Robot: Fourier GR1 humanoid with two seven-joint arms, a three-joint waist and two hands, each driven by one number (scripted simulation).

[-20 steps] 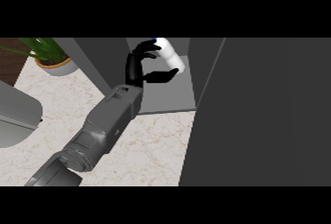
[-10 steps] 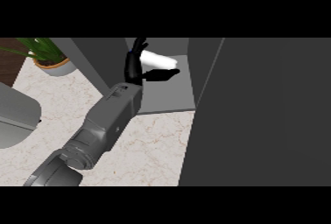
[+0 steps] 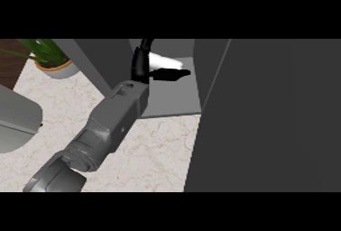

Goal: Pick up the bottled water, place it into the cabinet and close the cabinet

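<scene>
The bottled water (image 3: 162, 60) is a white bottle inside the open grey cabinet (image 3: 174, 101), lying aslant near the back of the compartment. My left hand (image 3: 141, 67) reaches into the cabinet from the lower left. Its fingers (image 3: 140, 52) run up along the bottle's left side and its thumb (image 3: 170, 73) crosses under the near side, but the hand is not shut on the bottle. The bottle's left part is hidden by the fingers. The right hand does not show.
The open cabinet door (image 3: 273, 117) is a large dark panel filling the right side. A potted plant (image 3: 52, 63) stands at the back left on the marbled counter (image 3: 160, 153). A grey rounded object (image 3: 13, 122) sits at the left edge.
The hand has opened and let go of the bottle in the cabinet, and its fingers now show edge-on. The bottle has tipped from more upright to slanted.
</scene>
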